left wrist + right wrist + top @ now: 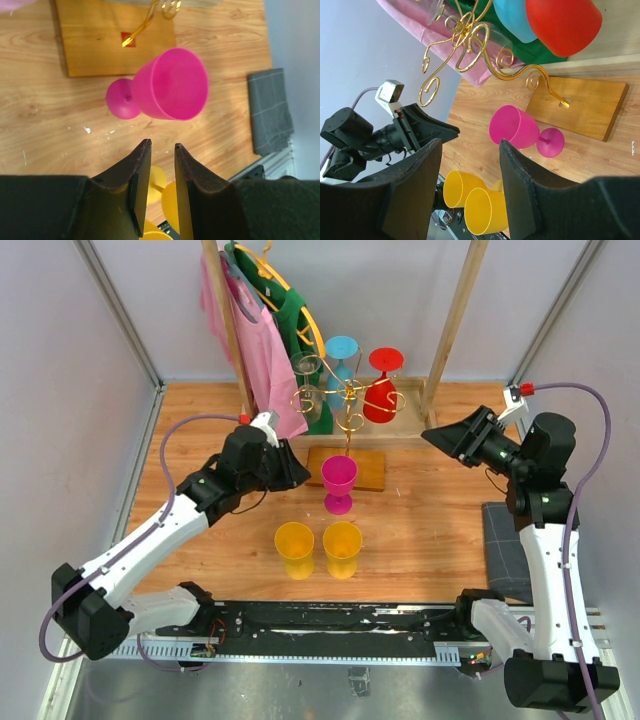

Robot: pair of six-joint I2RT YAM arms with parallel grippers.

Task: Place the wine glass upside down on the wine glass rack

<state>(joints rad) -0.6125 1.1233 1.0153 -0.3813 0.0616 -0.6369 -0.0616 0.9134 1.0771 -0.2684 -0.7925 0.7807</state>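
Note:
A pink wine glass (pixel 338 476) stands upright on the table just in front of the gold rack's (pixel 345 400) wooden base (pixel 372 472). It also shows in the left wrist view (pixel 170 85) and the right wrist view (pixel 517 127). Clear, blue and red glasses (pixel 384 390) hang upside down on the rack arms. My left gripper (pixel 300 474) is just left of the pink glass, its jaws narrowly apart and empty (pixel 161 147). My right gripper (pixel 432 436) is open and empty, raised to the right of the rack (pixel 470 145).
Two yellow glasses (pixel 294 545) (pixel 342 545) stand side by side in front of the pink one. A clothes rail with pink and green garments (pixel 255 330) stands behind the rack. A grey cloth (pixel 505 540) lies at the right edge.

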